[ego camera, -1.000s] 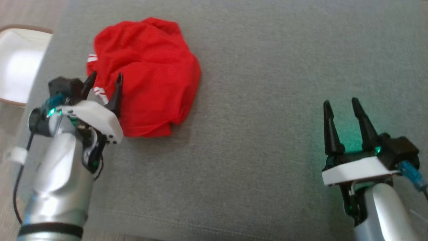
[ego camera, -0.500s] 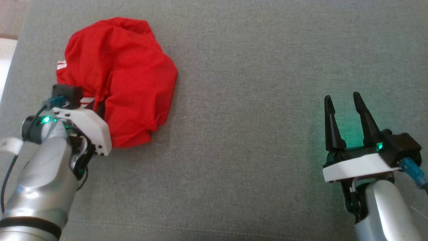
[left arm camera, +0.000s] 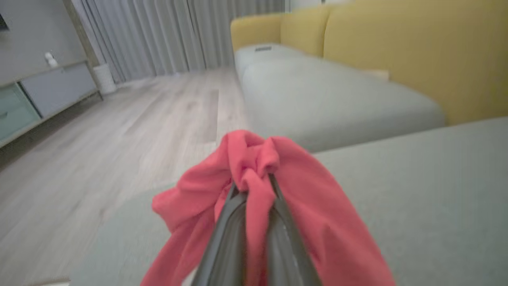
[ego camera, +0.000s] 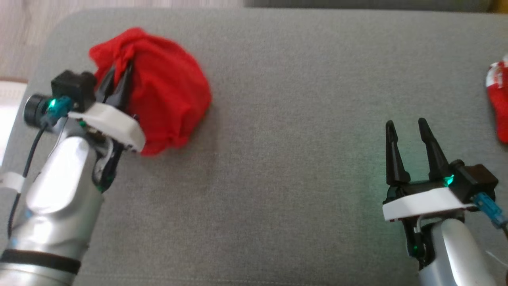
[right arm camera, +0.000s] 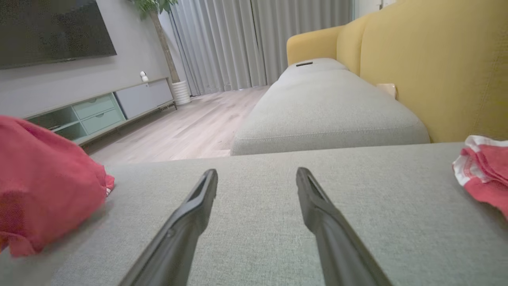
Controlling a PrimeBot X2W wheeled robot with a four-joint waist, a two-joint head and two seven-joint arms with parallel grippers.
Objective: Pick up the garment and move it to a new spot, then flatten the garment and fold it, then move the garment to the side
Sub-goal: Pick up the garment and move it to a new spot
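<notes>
- My left hand (ego camera: 120, 72) is clenched on a bunched fold of the crumpled red fabric garment (ego camera: 170, 95), up around 10 o'clock on the grey upholstered sofa cushion (ego camera: 278, 167).
- Pinching a top fold lets the rest drape off my fingers. The lower edge looks like it's touching the cushion.
- My right hand (ego camera: 406, 122) is at 4 o'clock, fingers spread, holding nothing. It's well apart from the garment, out of the way I reckon.
- There's a small red-and-white cloth (ego camera: 498, 99) at 3 o'clock, untouched.
- My guess for next: carry the garment to the bare middle, where there's room to flatten it.
</notes>
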